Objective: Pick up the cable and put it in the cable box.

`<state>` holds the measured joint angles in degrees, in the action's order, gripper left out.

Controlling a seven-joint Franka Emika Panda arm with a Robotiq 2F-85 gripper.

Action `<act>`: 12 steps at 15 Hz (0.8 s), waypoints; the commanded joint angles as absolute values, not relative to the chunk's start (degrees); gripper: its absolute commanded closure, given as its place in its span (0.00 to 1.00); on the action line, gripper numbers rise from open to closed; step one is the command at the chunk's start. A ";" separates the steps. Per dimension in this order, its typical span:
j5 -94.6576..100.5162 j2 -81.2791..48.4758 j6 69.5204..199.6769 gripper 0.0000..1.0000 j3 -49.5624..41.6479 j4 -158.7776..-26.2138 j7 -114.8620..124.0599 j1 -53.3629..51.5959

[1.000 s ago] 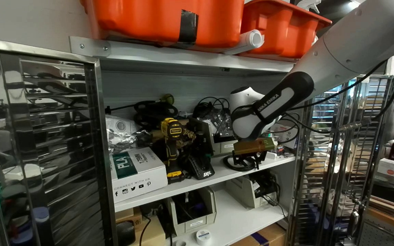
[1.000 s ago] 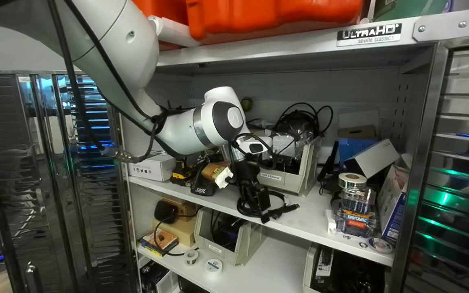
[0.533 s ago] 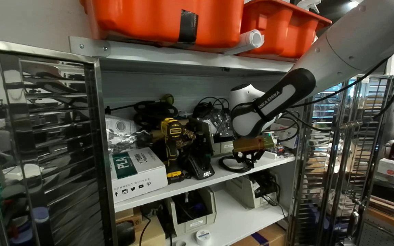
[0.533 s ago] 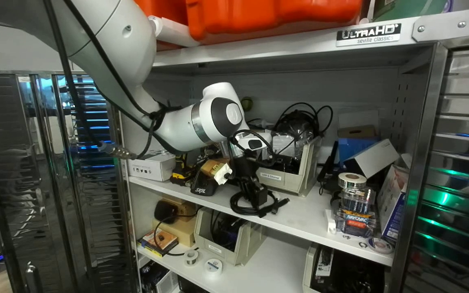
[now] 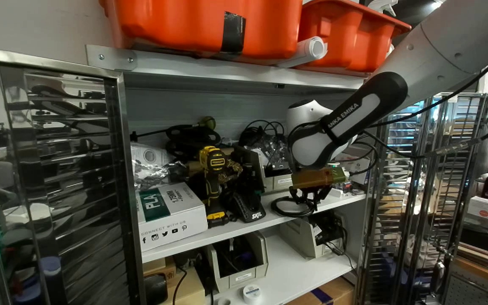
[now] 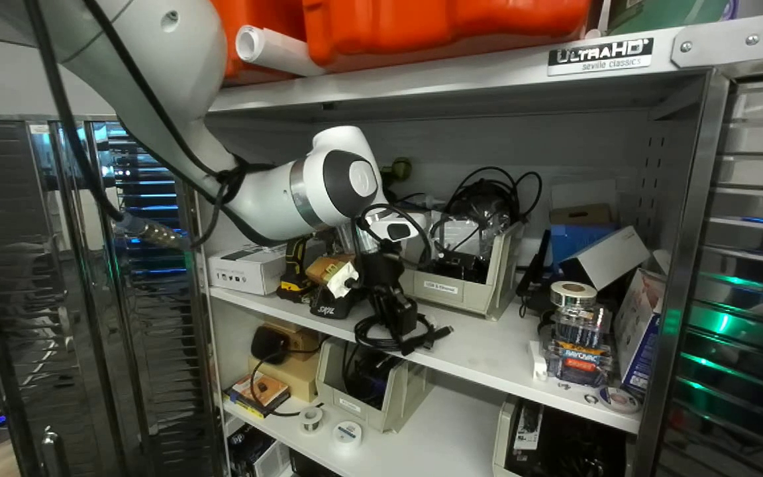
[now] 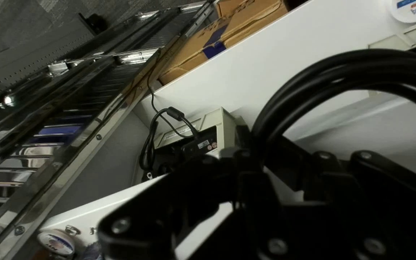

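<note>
A black coiled cable (image 5: 285, 207) hangs from my gripper (image 5: 310, 195) in an exterior view, near the front edge of the middle shelf. The cable (image 6: 376, 335) and gripper (image 6: 403, 317) also show in an exterior view, with a connector end sticking out to the right. In the wrist view the cable loops (image 7: 338, 74) run into the fingertips (image 7: 260, 144), which are shut on them. The cable box, a grey bin labelled "USB & Ethernet" (image 6: 444, 289), stands behind the gripper on the same shelf, holding black cables and clear bags. Its front also shows in an exterior view (image 5: 282, 182).
A drill (image 5: 213, 182), a SKIL charger (image 5: 246, 207) and a PLA box (image 5: 172, 216) stand beside the bin. A battery pack and tape roll (image 6: 573, 295) are on the other side. Lower bins (image 6: 371, 397) sit below. An upper shelf (image 6: 474, 76) with orange tubs lies above.
The arm and gripper have drawn outward with the held cable, leftward in the view with the shelf's brand label. More of the labelled bin's front is uncovered. The gripper has closed on the cable.
</note>
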<state>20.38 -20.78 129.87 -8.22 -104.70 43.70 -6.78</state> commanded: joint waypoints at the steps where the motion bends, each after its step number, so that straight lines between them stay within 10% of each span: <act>1: 22.67 -11.99 131.62 0.88 -7.91 -113.67 43.76 -7.03; 12: 50.99 -1.87 146.64 0.88 -6.80 -126.13 63.53 -4.01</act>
<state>43.97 -4.96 141.13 -7.86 -122.61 57.53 -6.01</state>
